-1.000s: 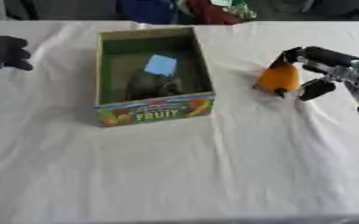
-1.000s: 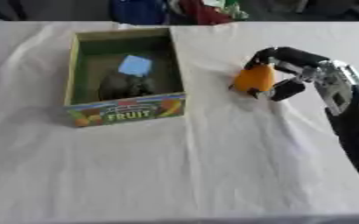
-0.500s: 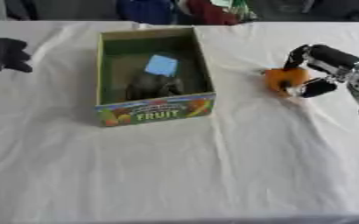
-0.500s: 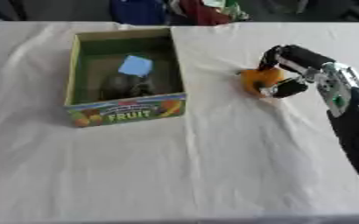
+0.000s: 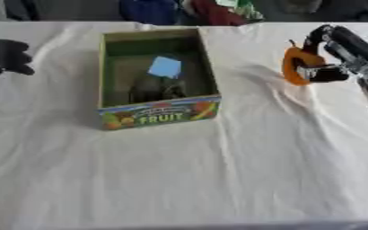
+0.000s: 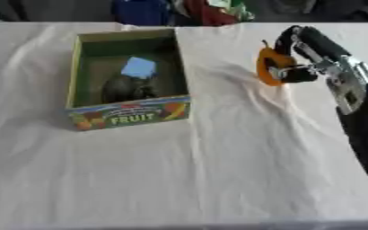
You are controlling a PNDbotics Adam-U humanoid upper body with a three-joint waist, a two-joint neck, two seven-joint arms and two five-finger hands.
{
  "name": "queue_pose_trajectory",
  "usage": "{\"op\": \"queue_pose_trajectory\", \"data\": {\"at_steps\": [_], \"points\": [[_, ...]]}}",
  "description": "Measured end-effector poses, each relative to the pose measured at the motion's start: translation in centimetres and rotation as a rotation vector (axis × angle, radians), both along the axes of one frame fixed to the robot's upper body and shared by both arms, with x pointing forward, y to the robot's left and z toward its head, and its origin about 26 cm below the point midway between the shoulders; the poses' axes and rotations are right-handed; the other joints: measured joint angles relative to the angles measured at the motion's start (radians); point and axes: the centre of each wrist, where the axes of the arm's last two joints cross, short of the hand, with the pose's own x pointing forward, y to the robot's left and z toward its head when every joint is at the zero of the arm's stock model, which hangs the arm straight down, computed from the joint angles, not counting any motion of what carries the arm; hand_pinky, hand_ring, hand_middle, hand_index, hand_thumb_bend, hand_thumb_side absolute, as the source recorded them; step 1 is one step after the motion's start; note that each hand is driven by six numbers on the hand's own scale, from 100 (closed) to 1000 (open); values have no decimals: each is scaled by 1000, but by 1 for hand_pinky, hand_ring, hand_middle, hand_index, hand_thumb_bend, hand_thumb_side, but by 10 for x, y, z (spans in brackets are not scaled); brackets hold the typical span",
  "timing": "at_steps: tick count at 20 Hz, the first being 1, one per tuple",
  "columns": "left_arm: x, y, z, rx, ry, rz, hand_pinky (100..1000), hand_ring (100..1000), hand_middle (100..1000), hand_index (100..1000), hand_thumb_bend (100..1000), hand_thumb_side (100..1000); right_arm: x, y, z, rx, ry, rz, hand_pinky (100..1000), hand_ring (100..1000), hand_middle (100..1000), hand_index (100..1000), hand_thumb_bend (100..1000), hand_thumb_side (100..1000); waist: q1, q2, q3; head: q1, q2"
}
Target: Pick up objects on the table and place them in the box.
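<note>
In the left eye view the left hand [image 5: 5,54] rests curled at the left edge beside the fruit box [image 5: 157,114] on the tabletop [image 5: 218,179], while in the right eye view the right hand [image 6: 301,51] clasps an orange fruit [image 6: 267,67] at upper right, right of the box.

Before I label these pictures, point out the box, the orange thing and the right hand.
box [image 5: 157,117], left eye view, printed front wall.
orange thing [image 6: 267,67], right eye view, its left side.
right hand [image 6: 309,47], right eye view, its back.
</note>
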Motion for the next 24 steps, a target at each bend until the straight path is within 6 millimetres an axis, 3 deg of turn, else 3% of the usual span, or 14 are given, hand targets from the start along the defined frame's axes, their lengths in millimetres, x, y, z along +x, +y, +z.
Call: {"op": "queue_pose_trajectory", "data": {"at_steps": [7, 10, 14, 21, 24], "points": [[-1, 0, -1, 4, 5, -11, 649, 538, 546, 718, 276, 969, 14, 35, 57, 60, -90, 110, 592, 402, 334, 441, 100, 100, -8, -13, 14, -13, 9], [0, -3, -2, 3, 9, -25, 648, 538, 545, 717, 279, 964, 20, 56, 67, 71, -77, 161, 600, 417, 349, 456, 100, 100, -13, -18, 31, -22, 9], [2, -9, 2, -6, 1, -56, 647, 538, 545, 717, 293, 968, 28, 81, 66, 53, -24, 211, 619, 449, 381, 488, 100, 100, -17, -21, 59, -41, 9], [6, -23, 9, -29, -17, -120, 644, 537, 544, 716, 282, 959, 40, 120, 48, -26, 81, 314, 645, 499, 440, 541, 100, 108, -23, -20, 121, -84, 7], [7, -29, 11, -38, -19, -144, 643, 537, 544, 716, 284, 959, 42, 132, 40, -41, 117, 330, 657, 551, 502, 621, 100, 102, -23, -17, 141, -106, 6]]}}
